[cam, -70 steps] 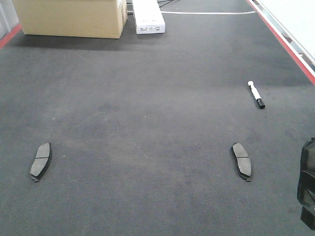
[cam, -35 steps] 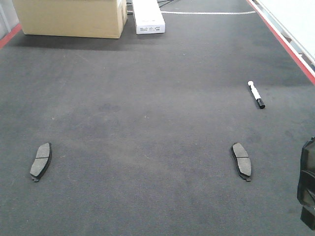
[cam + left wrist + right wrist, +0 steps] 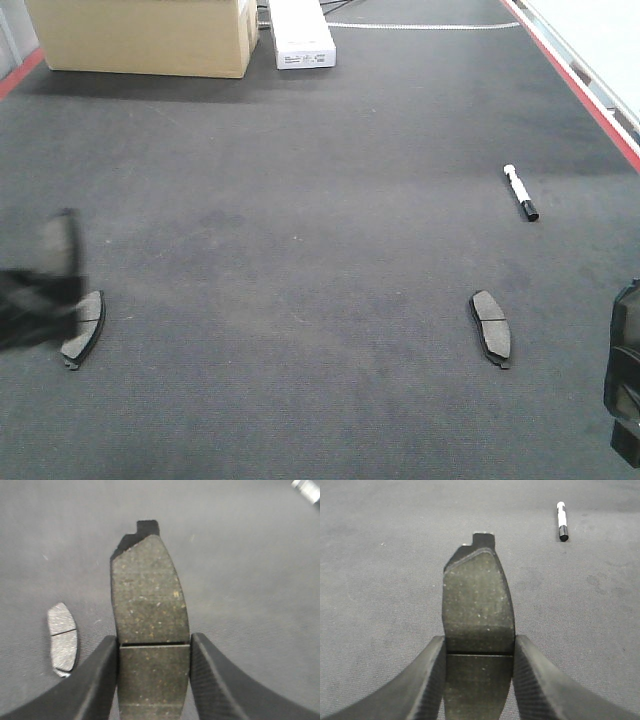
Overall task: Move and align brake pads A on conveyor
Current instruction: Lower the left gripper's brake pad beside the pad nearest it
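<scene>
- Brake pads A: your left gripper (image 3: 154, 672) clamps one pad (image 3: 150, 630) by its long edges, friction face to the camera, probably so it sets down flat; your right gripper (image 3: 479, 672) pinches another (image 3: 478, 625) likewise.
- Two more pads (image 3: 85, 328) (image 3: 491, 326) lie well apart on the conveyor (image 3: 320, 250).
- Farther off lies a marker pen (image 3: 520, 192).
- In the front view the left arm is blurred and the right is cut off.

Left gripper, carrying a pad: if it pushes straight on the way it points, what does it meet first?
Probably only bare conveyor. The left gripper is shut on a held pad, and no object lies beyond its tip. The lying pad sits off to one side; depth is unclear.
</scene>
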Robot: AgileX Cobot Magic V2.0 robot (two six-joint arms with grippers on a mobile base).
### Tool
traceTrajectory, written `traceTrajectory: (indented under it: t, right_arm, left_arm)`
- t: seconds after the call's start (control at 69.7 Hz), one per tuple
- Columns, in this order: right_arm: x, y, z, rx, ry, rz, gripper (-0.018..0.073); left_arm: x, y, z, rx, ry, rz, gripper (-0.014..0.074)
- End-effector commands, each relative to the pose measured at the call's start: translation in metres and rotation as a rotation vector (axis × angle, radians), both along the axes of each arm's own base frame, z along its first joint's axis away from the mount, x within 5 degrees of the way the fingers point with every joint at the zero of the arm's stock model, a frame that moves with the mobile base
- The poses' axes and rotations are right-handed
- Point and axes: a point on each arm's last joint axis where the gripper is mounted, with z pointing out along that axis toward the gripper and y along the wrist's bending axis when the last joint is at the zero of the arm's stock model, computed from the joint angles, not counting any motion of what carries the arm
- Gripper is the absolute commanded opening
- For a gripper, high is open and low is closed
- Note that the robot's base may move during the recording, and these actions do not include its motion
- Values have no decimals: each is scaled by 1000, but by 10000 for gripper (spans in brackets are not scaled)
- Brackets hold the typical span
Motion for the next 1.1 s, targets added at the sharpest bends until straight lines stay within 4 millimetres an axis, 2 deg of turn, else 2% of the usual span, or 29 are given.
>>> traceTrajectory:
  t: [0.0, 0.215, 0.359, 0.488, 0.689, 1.09]
  right_arm:
    - [4, 0, 18, 6, -124, -2, -1]
    - [4, 0, 18, 6, -124, -2, -1]
    - [4, 0, 18, 6, -124, -2, -1]
    - [4, 0, 18, 6, -124, -2, -1]
    - [4, 0, 18, 6, -124, -2, -1]
    - [4, 0, 18, 6, -124, -2, -1]
  left_arm:
    - [35, -12, 7, -44, -50, 12, 13]
    - [97, -33, -39, -44, 146, 42, 19]
    - [116, -54, -69, -70, 240, 34, 20]
    - [127, -69, -88, -62, 283, 20, 20]
    - [136, -73, -110, -80, 376, 75, 20]
    - [138, -75, -117, -123, 407, 117, 28]
